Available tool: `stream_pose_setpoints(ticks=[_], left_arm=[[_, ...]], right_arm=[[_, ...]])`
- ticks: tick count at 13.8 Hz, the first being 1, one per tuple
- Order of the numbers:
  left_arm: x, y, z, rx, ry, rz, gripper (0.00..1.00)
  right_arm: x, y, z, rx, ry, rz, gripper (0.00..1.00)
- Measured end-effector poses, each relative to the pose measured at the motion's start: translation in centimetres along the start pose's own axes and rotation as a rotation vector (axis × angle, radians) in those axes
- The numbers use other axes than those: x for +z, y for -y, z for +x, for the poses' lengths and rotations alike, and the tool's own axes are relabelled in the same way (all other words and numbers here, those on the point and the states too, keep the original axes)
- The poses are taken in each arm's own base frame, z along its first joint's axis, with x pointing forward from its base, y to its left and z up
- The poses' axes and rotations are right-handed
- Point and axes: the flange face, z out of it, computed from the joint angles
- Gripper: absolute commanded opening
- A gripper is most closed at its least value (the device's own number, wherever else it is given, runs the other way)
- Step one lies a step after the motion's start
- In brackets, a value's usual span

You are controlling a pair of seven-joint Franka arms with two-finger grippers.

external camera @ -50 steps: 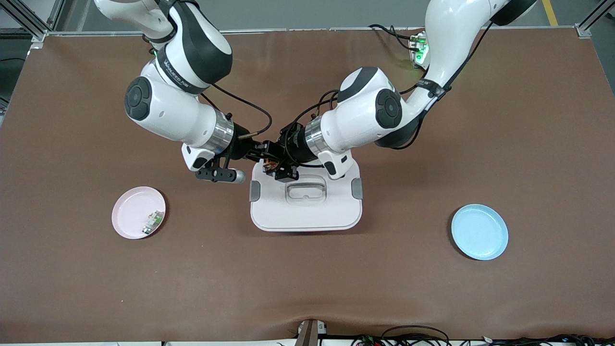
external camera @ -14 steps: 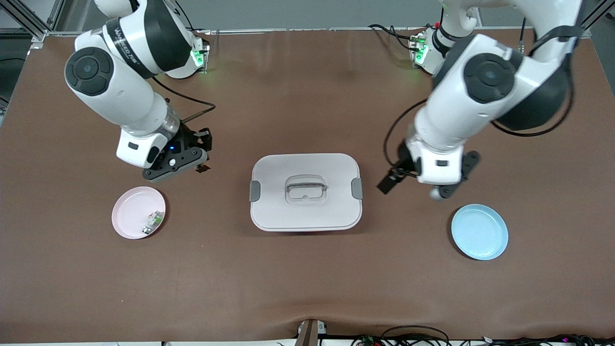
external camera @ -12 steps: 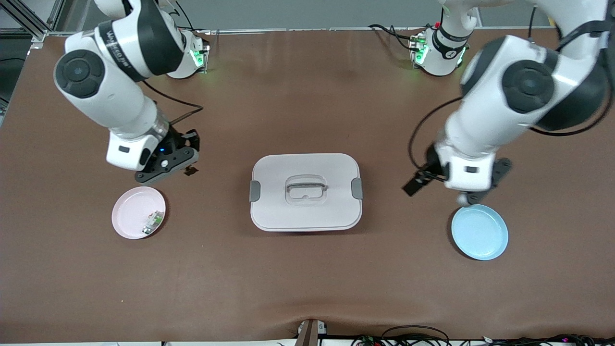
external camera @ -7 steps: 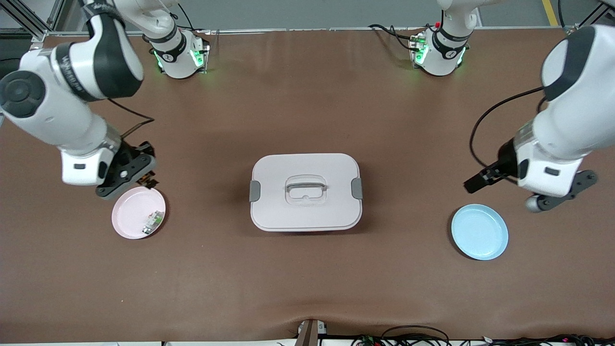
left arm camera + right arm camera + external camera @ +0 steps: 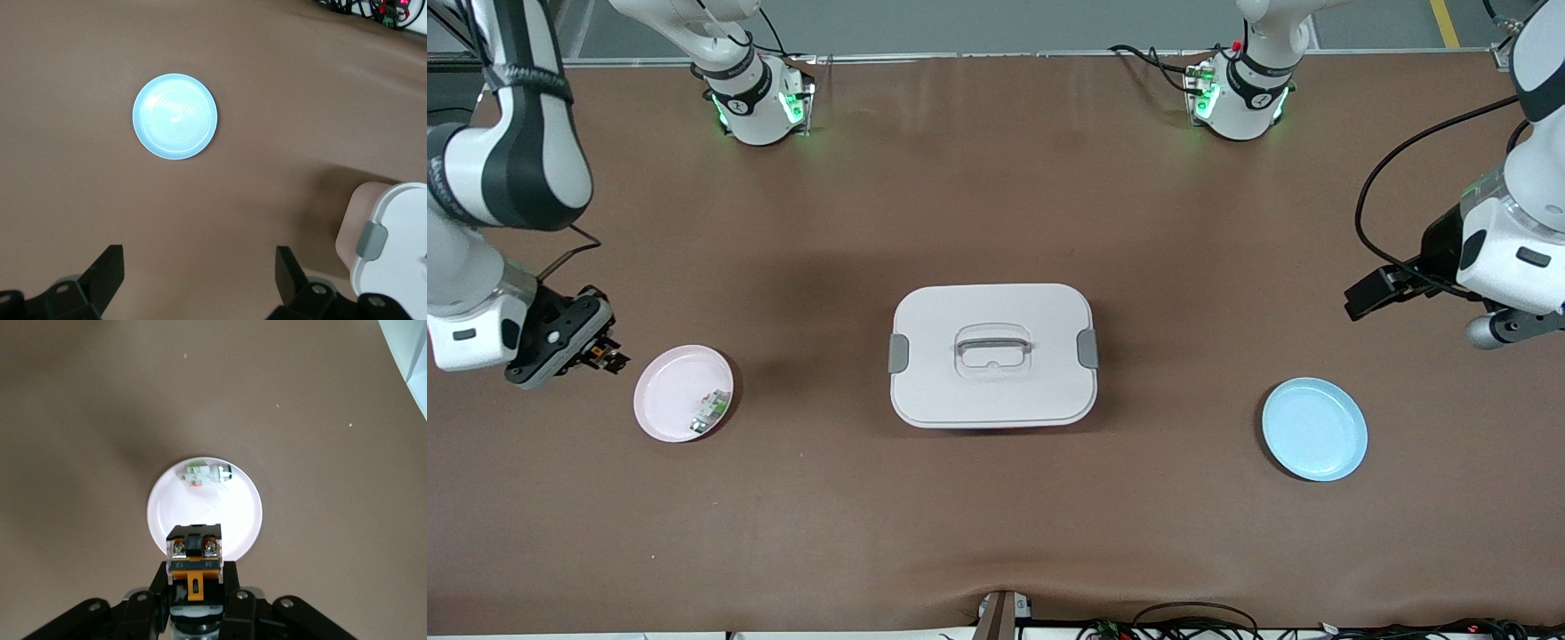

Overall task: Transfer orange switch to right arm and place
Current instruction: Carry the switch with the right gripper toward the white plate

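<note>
Both arms swung outward; right gripper (image 5: pixel 601 356) clamps orange switch (image 5: pixel 194 559).

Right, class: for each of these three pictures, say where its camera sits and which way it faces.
Front view: high across the table, facing both bases; shows right gripper and left gripper.
Left wrist view: on the left wrist, looking down at the round pale blue plate; open fingers show.
Right wrist view: on the right wrist, looking down at the round pink plate; the gripper holds the small black orange-faced switch.
Shared: front and left wrist views show the white lidded box.
</note>
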Motion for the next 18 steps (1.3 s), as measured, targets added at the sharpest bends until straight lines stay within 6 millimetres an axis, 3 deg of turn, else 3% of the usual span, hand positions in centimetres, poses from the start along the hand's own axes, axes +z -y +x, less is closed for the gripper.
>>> stream_pose_setpoints(ticks=[4,10,18], left_arm=[[-1.6,0.2,-1.6,0.064,-0.011,0.052,1.00],[-2.7,2.2,-4.3,0.123,0.007,0.050,1.00],[-2.6,2.7,-5.5,0.122,0.010,0.060,1.00]], right_arm=[[5.7,-2.6,-2.6,-0.030,0.010,0.014,0.00],[13.4,-4.1,-4.0,-0.055,0.017,0.030,0.00],[19.9,-3.6,-2.5,-0.080,0.003,0.040,0.00]])
